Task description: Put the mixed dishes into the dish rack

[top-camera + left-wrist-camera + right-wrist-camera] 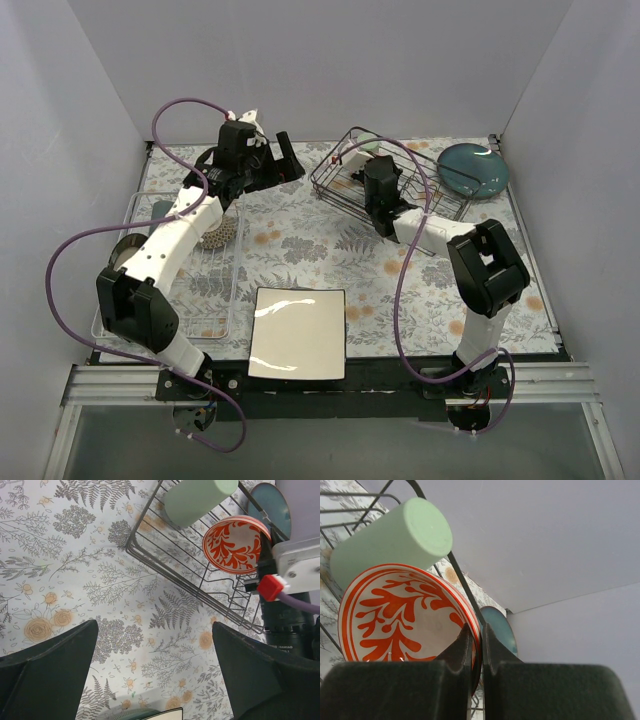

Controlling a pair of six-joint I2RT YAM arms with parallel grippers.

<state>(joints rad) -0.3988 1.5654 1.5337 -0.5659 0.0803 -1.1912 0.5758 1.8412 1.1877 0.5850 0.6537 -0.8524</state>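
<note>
The black wire dish rack stands at the back right. A pale green cup stands upside down in it, also seen in the right wrist view. My right gripper is shut on the rim of the red-orange patterned bowl, holding it on edge inside the rack; the bowl shows beside the cup. My left gripper is open and empty above the tablecloth, left of the rack. The white square plate lies at the near edge. A round blue-green plate lies beside the rack.
A pale wire tray lies at the left under my left arm, with a round patterned dish partly hidden on it. White walls close in the back and both sides. A floral cloth covers the table.
</note>
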